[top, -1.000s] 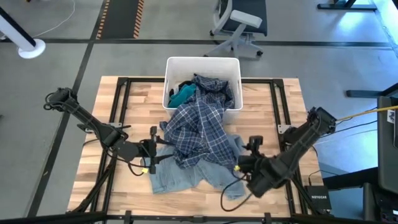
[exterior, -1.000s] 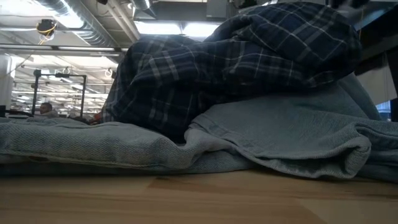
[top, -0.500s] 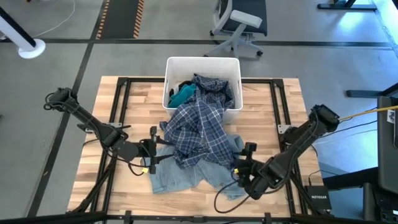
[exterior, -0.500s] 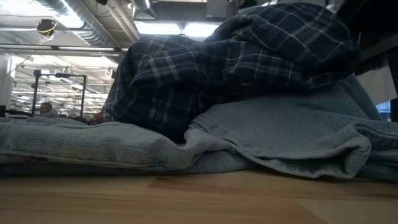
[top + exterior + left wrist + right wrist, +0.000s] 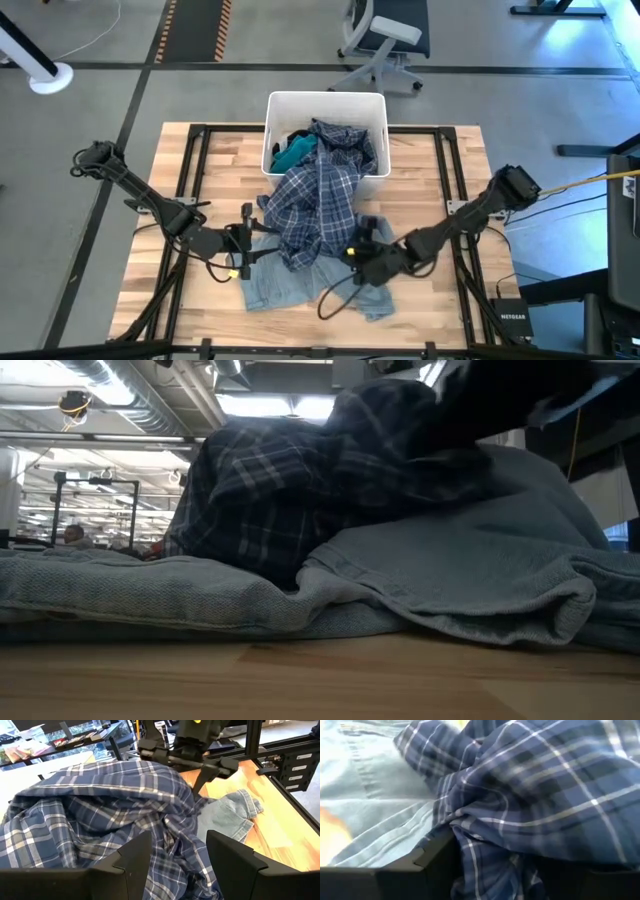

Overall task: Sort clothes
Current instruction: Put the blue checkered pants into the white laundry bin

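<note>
A blue plaid shirt (image 5: 315, 200) hangs out of the white bin (image 5: 325, 98) and spreads over light blue denim (image 5: 290, 285) that lies flat on the table. A teal piece (image 5: 290, 152) and a black piece (image 5: 300, 135) lie in the bin. My right gripper (image 5: 353, 250) is open, over the denim, at the shirt's right edge; it also shows in the left wrist view (image 5: 192, 775). My left gripper (image 5: 248, 240) is open at the shirt's left edge, with plaid cloth (image 5: 172, 865) lying ahead of and between its fingers. My right gripper comes slanting down from the table's right side, well above the denim, with its open fingers pushed into the plaid shirt's bunched right edge (image 5: 470, 830). Folds of the cloth lie between the fingers. The shirt rests on the denim. My left gripper: I cannot tell whether it touches the shirt.
The white bin stands at the table's far middle. A black frame (image 5: 195, 170) runs along the table's left and right sides. Bare wood (image 5: 440, 180) shows right of the clothes. An office chair (image 5: 385, 40) stands on the floor beyond the table.
My right gripper has gone toward the table's left edge, across the denim and into the plaid shirt's right edge. That edge has been pushed left and bunched up, baring more denim; the part of the shirt in the bin has stayed.
</note>
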Action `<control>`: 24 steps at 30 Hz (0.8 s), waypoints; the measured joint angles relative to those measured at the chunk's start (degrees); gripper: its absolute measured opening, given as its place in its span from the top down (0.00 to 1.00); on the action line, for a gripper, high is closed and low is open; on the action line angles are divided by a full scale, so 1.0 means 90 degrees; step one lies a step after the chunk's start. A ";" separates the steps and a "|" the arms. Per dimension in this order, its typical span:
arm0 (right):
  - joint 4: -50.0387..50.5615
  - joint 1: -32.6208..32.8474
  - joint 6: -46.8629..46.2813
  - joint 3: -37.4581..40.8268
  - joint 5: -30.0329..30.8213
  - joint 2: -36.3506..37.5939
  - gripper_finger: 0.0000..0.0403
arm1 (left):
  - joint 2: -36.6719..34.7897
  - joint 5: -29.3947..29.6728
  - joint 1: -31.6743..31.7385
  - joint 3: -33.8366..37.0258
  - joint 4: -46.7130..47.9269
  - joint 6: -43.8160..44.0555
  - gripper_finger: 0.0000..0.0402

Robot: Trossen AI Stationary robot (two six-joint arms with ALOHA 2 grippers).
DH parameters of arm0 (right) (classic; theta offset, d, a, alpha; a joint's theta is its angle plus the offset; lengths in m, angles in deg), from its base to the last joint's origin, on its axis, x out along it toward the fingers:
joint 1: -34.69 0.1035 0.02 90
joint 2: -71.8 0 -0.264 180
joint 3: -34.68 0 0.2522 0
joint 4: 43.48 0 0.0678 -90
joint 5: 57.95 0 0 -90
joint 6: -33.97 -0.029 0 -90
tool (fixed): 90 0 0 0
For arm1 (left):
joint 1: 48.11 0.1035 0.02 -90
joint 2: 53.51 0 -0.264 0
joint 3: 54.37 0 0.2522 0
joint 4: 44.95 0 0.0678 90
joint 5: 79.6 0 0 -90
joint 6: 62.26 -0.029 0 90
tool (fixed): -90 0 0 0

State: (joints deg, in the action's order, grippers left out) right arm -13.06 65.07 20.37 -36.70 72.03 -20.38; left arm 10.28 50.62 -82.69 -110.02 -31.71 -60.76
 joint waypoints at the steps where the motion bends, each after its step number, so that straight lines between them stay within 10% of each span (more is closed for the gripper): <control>1: -0.0231 -0.0096 0.0242 0.0064 -0.0008 0.0000 0.37 | 0.0000 0.0000 -0.0001 0.0000 0.0003 0.0000 0.53; 16: -0.1861 -0.1452 0.2195 0.0179 -0.0545 -0.0485 0.39 | 0.0000 0.0000 0.0009 0.0000 0.0003 0.0000 0.53; 24: -0.2536 -0.1636 0.2771 0.0174 -0.0736 -0.0801 0.79 | 0.0002 -0.0002 0.0011 0.0000 0.0016 -0.0002 0.53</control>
State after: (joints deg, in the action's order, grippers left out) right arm -35.88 50.35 45.30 -35.13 65.41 -27.59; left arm 10.30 50.60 -82.59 -110.02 -31.57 -60.78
